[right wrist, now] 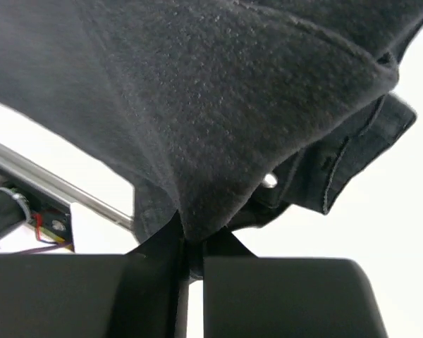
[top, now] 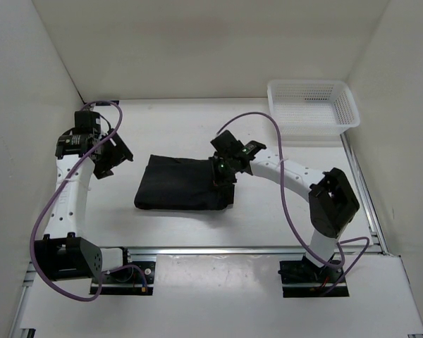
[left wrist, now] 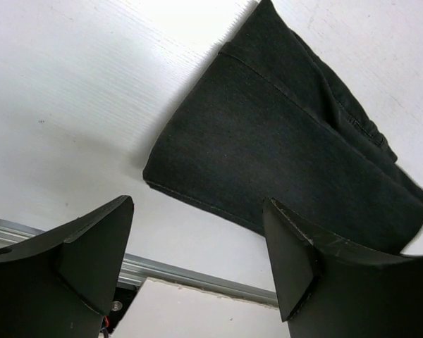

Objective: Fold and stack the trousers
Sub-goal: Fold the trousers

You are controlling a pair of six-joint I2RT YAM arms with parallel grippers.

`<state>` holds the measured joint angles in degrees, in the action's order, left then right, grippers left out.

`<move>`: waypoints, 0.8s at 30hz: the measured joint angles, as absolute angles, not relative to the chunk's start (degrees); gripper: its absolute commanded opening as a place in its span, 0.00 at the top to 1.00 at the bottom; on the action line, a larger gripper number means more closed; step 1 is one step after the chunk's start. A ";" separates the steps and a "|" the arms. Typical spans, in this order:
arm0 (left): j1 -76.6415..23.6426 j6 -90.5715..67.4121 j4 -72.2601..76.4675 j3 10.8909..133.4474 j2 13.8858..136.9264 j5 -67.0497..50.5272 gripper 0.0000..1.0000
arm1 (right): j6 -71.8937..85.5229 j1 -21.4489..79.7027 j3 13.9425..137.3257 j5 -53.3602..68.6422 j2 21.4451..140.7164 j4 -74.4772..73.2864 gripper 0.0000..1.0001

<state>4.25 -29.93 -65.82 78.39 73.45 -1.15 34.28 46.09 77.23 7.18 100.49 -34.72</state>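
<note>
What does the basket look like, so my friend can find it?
Start at the white table, then go to its far right corner. The basket sits there: white plastic mesh, unlike the black trousers folded mid-table.

A white table (top: 176,127) is shown. At its centre, black trousers (top: 180,184) are laid folded into a compact rectangle, with the 3 o'clock edge drawn up off the surface. A white mesh basket (top: 311,105) is set in the 1 o'clock corner, well apart from the cloth. An aluminium rail (top: 218,249) is fixed along the 6 o'clock edge.
</note>
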 measured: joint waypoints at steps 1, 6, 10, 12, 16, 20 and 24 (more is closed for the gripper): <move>4.25 -29.93 -66.00 78.46 73.45 -1.02 0.15 | 33.89 46.17 79.22 6.72 100.51 -35.88 1.00; 4.25 -29.54 -66.85 80.03 73.63 -0.64 0.15 | 30.96 46.41 90.70 5.08 100.44 -38.59 1.00; 4.25 -29.36 -66.87 81.32 73.63 -0.60 0.15 | 28.36 45.91 92.84 4.82 100.33 -39.68 1.00; 4.10 -29.36 -66.87 81.38 73.65 -0.58 0.15 | 27.53 44.95 91.74 4.89 100.49 -40.27 0.81; 2.33 -29.34 -66.37 80.55 73.78 -0.69 0.19 | 25.91 42.15 85.03 2.92 101.16 -38.46 0.39; -1.45 -29.30 -65.28 78.52 75.40 -1.10 0.31 | 25.21 40.03 83.00 1.17 103.61 -40.03 0.30; -6.52 -29.30 -63.29 77.10 80.40 -1.30 0.44 | 25.82 40.29 83.02 -0.03 100.62 -40.93 0.51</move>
<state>-6.52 -29.30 -63.29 77.10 80.40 -1.30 25.82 40.29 83.02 -0.03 100.62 -40.93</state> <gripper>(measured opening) 0.606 0.644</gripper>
